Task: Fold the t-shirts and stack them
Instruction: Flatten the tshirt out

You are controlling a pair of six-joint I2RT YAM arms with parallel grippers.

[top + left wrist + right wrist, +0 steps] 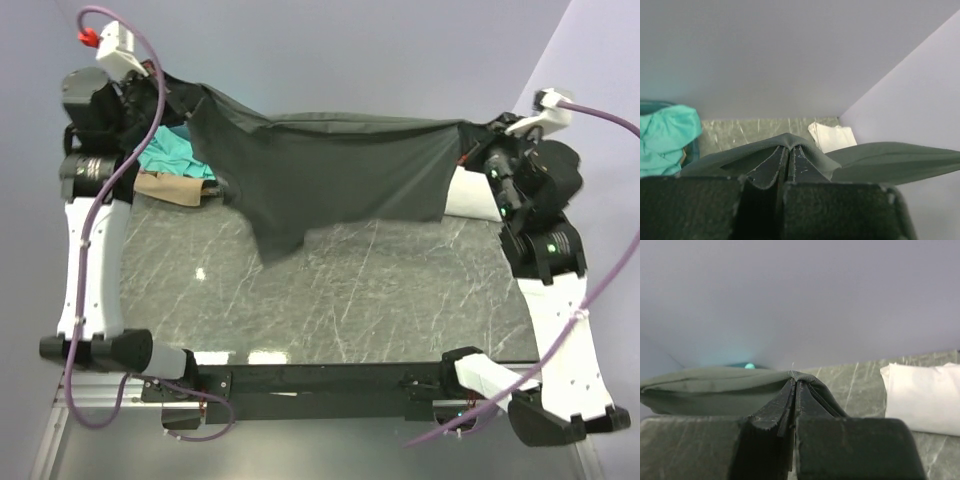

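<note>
- Dark grey shirt [330, 170] stretched in the air above the far edge of the table [350, 290]. Top edge taut from side to side, lower part hanging loose, one flap drooping toward the table's middle.
- Left gripper [788, 150] above the table's far left corner, jaws pressed together on a pinch of the grey shirt's stitched edge.
- Right gripper [794, 385] above the table's far right corner, jaws likewise clamped on a fold of the same shirt.
- Teal shirt [175, 155] crumpled at the table's far left corner, partly hidden by the grey cloth.
- Tan shirt [170, 187] on the table's left side, a little nearer its front edge, touching the teal cloth.
- White shirt [922, 395] folded flat on the table's far right part.
</note>
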